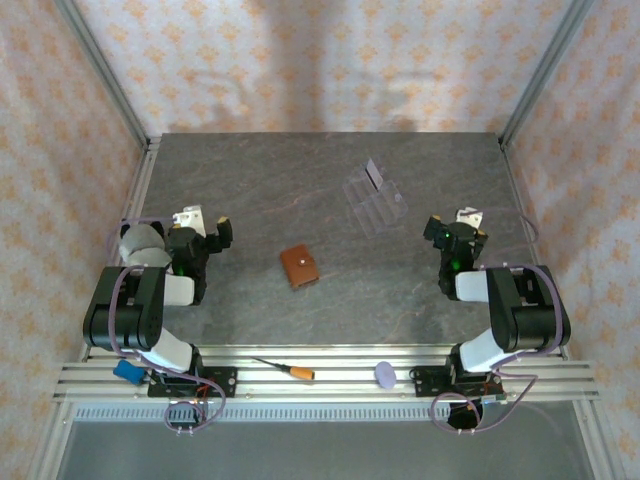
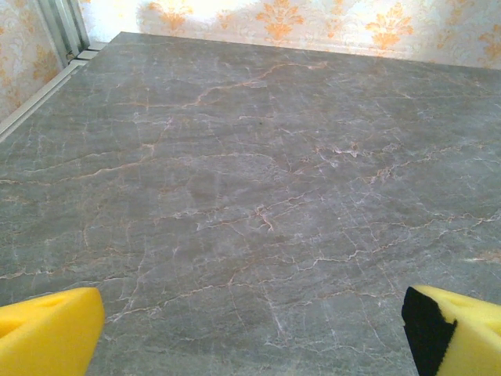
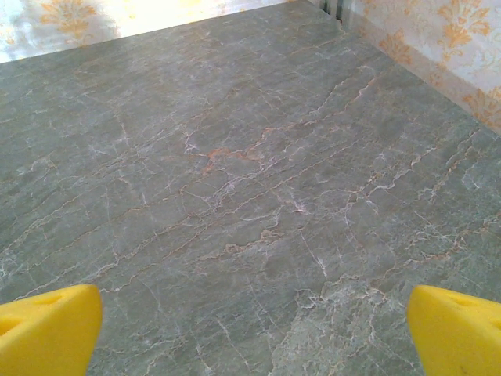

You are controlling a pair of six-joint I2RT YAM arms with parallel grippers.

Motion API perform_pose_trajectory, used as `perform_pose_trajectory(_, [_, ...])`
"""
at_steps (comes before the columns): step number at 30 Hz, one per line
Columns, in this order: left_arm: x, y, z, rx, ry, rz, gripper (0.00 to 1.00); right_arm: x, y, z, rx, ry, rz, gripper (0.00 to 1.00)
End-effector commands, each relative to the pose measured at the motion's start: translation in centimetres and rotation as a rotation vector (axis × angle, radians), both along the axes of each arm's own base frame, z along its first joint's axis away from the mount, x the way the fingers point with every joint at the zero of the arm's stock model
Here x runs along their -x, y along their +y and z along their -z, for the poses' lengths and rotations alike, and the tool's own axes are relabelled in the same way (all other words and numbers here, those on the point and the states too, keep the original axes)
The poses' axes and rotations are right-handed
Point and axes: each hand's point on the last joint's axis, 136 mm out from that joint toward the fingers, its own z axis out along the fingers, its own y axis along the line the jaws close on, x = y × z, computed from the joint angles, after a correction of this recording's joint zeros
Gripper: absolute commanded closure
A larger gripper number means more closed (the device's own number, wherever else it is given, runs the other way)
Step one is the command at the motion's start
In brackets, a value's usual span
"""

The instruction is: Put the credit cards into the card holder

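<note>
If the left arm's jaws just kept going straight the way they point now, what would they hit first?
Probably the bare tabletop, since they seem tilted down toward it; nothing lies in that line. The card holder sits off to the right.

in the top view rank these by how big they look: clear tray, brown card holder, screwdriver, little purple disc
1. clear tray: the widest spread.
2. brown card holder and screwdriver: not ranked, since the screwdriver is longer but the holder is broader.
3. purple disc: smallest.
</note>
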Motion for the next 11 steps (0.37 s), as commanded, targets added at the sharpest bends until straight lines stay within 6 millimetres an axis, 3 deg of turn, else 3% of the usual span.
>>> perform_pose_trajectory(1, [-0.42,0.32,-0.87,-0.006,-0.021,-0.024,0.01,-0.74,0.23,-0.53,0.025,-0.001,-0.012,0.01])
perform_pose_trajectory(11, [-0.35,0.3,-0.86,-0.006,-0.024,-0.023,0.01,-0.72,0.26,-0.63,0.024,-0.005,-0.013,0.01])
